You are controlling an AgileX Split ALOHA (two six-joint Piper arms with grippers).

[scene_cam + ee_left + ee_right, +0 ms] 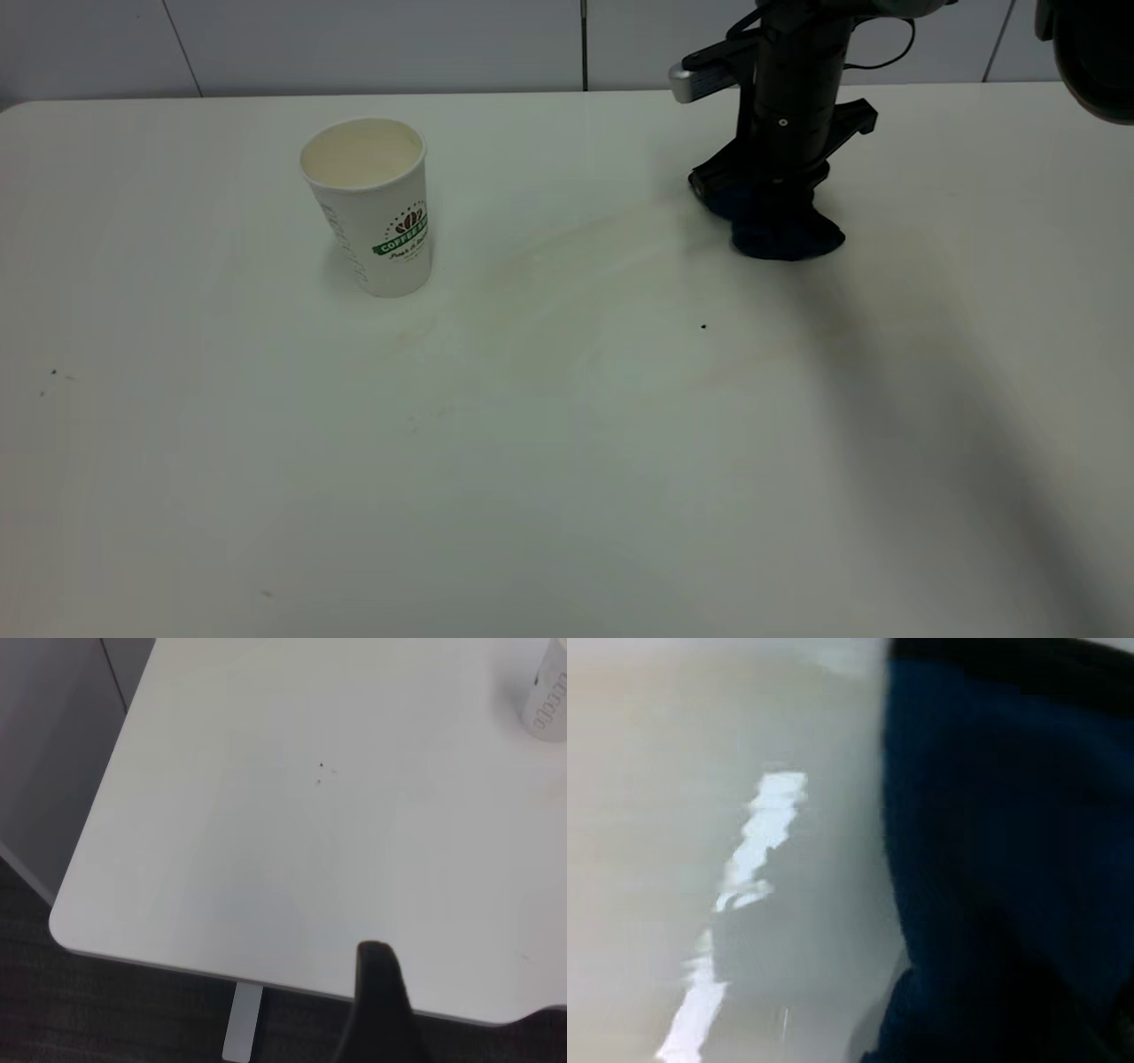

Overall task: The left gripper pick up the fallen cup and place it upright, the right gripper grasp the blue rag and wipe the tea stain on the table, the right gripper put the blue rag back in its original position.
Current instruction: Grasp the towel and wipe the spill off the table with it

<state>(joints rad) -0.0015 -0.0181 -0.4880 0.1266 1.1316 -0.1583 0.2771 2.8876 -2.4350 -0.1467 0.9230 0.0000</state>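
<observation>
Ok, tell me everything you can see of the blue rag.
The blue rag is a dark navy cloth, soft and fuzzy looking, bunched rather than flat. It sits on the white table at the far right, at the right end of the faint brown tea stain. The right pincer comes down onto it from above and hides its upper part. In the right wrist view the cloth fills the picture's right half. The cup stands apart from it.

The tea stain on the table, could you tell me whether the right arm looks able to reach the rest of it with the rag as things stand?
Probably yes. The right gripper presses the blue rag down at the far right end of the tea stain, and nothing lies between; the cup stands upright off to its left.
</observation>
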